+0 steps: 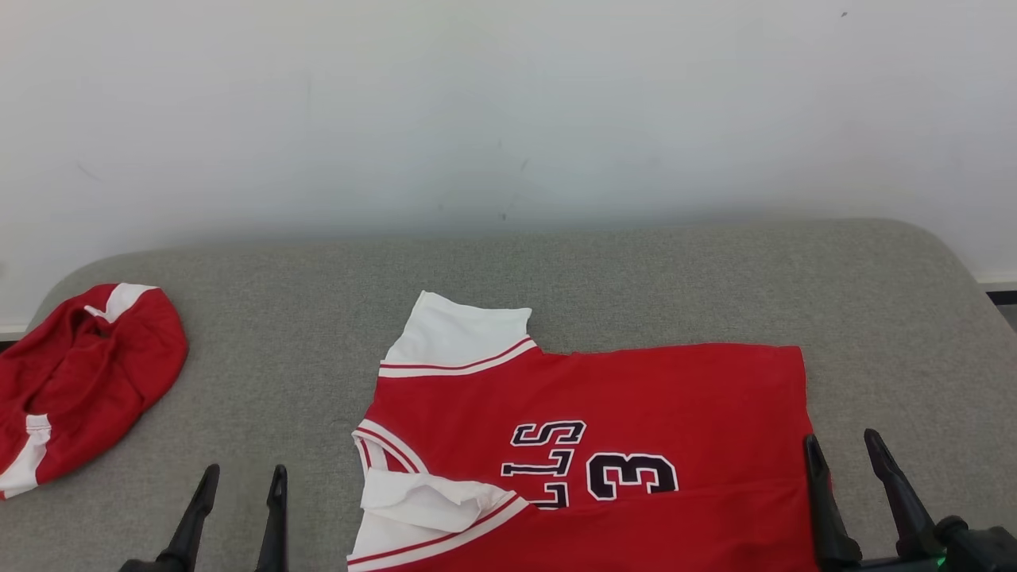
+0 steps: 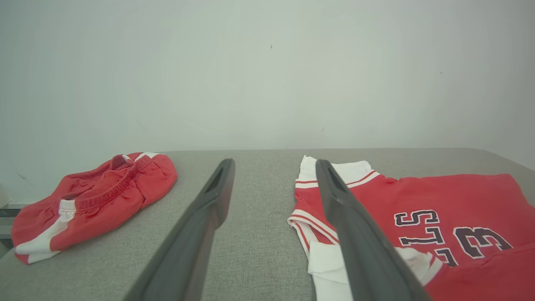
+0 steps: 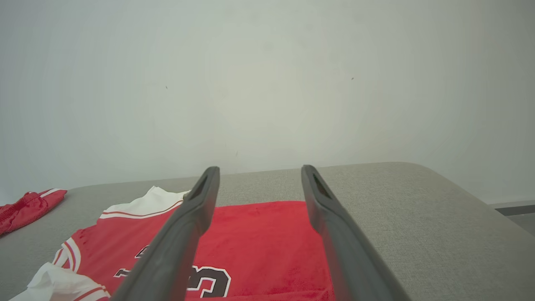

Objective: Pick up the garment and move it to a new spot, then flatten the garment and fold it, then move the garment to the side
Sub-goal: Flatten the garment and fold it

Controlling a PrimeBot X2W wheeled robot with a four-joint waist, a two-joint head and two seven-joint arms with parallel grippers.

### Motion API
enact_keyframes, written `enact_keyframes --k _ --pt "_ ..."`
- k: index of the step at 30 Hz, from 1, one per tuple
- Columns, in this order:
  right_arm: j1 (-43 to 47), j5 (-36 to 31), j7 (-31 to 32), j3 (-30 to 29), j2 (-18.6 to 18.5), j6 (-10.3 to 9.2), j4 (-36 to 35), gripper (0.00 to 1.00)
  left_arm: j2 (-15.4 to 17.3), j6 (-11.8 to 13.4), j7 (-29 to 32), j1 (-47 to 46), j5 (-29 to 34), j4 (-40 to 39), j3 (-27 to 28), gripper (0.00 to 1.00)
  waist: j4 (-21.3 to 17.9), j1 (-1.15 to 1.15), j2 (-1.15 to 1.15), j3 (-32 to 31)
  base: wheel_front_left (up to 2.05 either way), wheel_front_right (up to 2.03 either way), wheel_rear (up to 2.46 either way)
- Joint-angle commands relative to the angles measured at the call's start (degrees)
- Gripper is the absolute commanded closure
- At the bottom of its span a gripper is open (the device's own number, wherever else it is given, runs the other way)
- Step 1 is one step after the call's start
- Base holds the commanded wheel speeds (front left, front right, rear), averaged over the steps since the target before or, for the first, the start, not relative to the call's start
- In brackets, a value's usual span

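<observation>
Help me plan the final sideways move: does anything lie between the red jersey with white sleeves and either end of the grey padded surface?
Leftward, crumpled red shorts with white stripes lie near the edge of the grey padded surface, apart from the red jersey. Rightward, nothing visible lies in the way.

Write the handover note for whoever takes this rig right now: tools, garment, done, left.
Left tool: open, empty, over bare grey surface left of the jersey.
Right tool: open, empty, at the jersey's right edge.
Jersey: spread mid-surface, near edge seemingly folded over the lettering; near sleeve rumpled.
Red shorts bunched far left.
Done: laid out, flattened, apparently one fold.
Left: finish folding, move aside.
</observation>
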Motion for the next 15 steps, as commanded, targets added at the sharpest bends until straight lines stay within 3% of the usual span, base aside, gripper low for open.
enact_keyframes --k 1,9,15 --pt "1.2 -0.3 -0.2 -0.4 0.2 0.04 -0.8 0.0 0.1 -0.2 0.0 1.4 -0.4 -0.4 0.5 0.0 0.1 0.0 0.0 0.0 0.0 0.0 0.0" --pt "5.4 -0.2 -0.3 -1.2 0.4 0.04 -1.8 0.0 -0.8 -1.7 0.0 5.5 -2.0 -1.3 2.0 0.0 -0.2 0.0 0.0 0.2 0.0 0.0 0.0" --pt "2.1 3.2 -0.2 -1.4 -1.1 0.04 1.2 0.0 0.1 -3.3 0.9 0.5 -2.6 1.6 0.1 0.0 -1.4 0.0 0.0 1.0 0.0 0.0 0.0"
